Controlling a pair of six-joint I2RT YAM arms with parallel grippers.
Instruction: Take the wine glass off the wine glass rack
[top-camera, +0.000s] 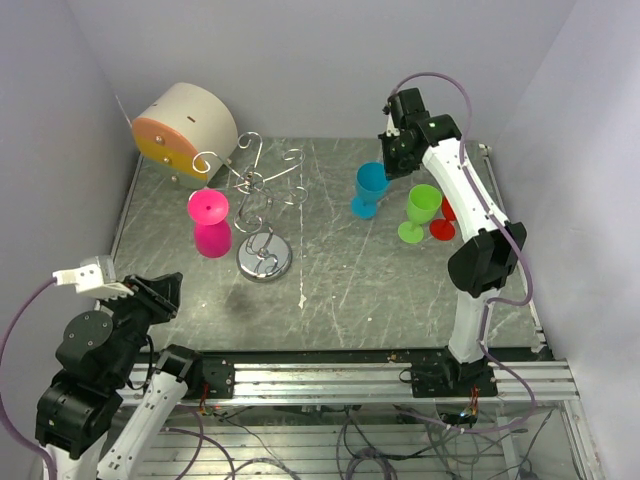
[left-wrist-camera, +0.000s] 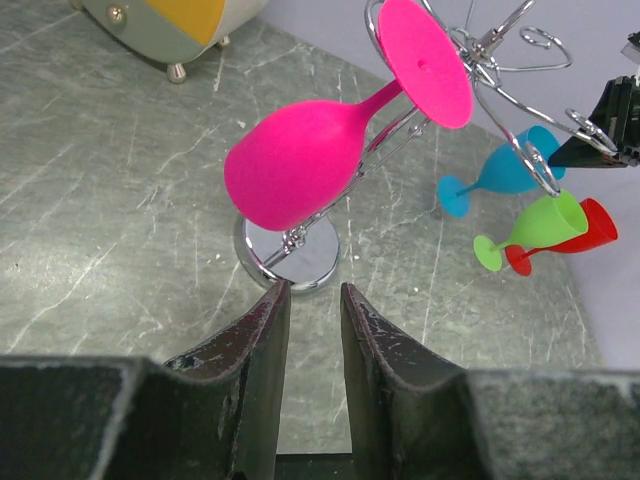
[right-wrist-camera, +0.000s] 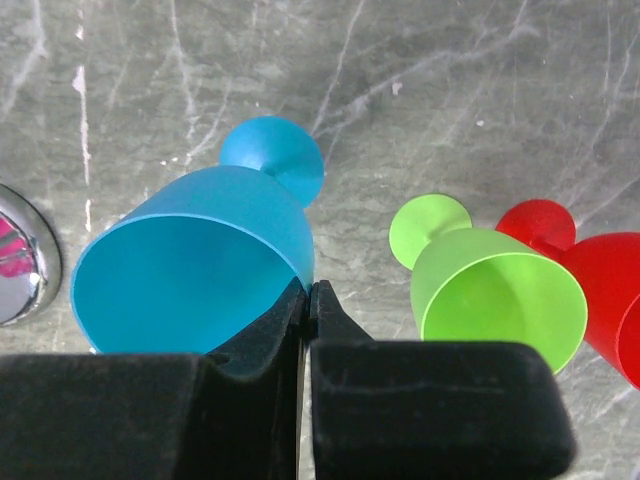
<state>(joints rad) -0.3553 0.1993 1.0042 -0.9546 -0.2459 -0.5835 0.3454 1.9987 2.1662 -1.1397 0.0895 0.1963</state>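
1. The worktop (top-camera: 350, 280) is the scratched grey slab that everything sits on. The beige drum (top-camera: 185, 130) with the orange face is at the far left corner and isn't part of this job.
2. The wine glass rack (top-camera: 252, 186) stands left of centre on its shiny round base, curly wire arms sticking out all round.
3. The pink wine glass (top-camera: 211, 228) is the one I'm after. It hangs upside down on the rack's left side, foot caught in the wire up top, bowl dangling beside the stem.
4. The blue glass (top-camera: 370, 188), green glass (top-camera: 421, 210) and red glass (top-camera: 444, 222) stand on the worktop to the right, well apart from the rack.
5. The left gripper (left-wrist-camera: 314, 290) sits high on the near side, aimed at the pink bowl. Its fingers are parted a little with nothing between them, and it's well short of the glass.
6. The right gripper (right-wrist-camera: 307, 290) has its fingers clenched together on the blue glass's rim.
7. So I'd call this the approach. Next I reckon I spread the left fingers wider, close in on the pink bowl, grip softly, then slide the foot out along the wire. Yanking could tip the rack.
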